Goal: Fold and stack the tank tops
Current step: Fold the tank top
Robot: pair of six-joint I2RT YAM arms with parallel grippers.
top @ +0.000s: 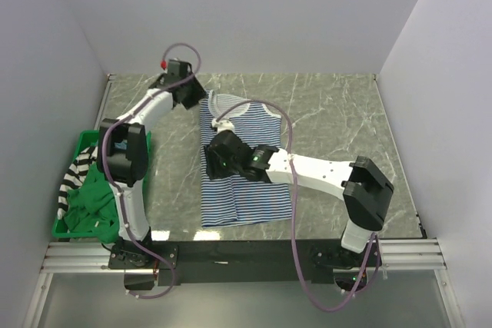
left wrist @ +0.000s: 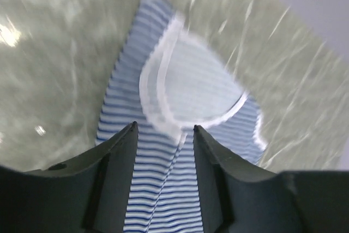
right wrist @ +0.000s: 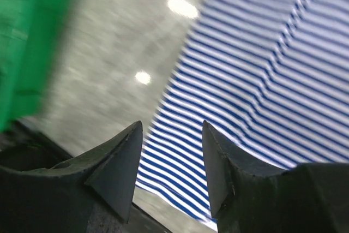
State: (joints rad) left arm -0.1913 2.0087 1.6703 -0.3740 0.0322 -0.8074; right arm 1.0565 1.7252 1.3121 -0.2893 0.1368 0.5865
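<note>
A thin navy-white striped tank top (top: 247, 197) lies on the table with its left side folded inward, neckline at the far end. My left gripper (top: 194, 97) hovers open and empty over its far left shoulder; the left wrist view shows the neckline (left wrist: 185, 91) just beyond my open gripper (left wrist: 163, 132). My right gripper (top: 211, 164) is open and empty above the top's left edge at mid-length; in the right wrist view the striped cloth (right wrist: 256, 80) lies under the open gripper (right wrist: 172, 129). A green top (top: 92, 197) and a bold black-white striped top (top: 75, 173) lie bunched in the bin. The dusty blue top is partly in view at the bin's far end, behind the left arm.
The rigid green plastic bin (top: 69, 233) stands at the table's left edge beside the left arm's base, and shows blurred in the right wrist view (right wrist: 27, 36). White walls enclose the marbled table (top: 338, 120) on three sides. Cables loop above both arms.
</note>
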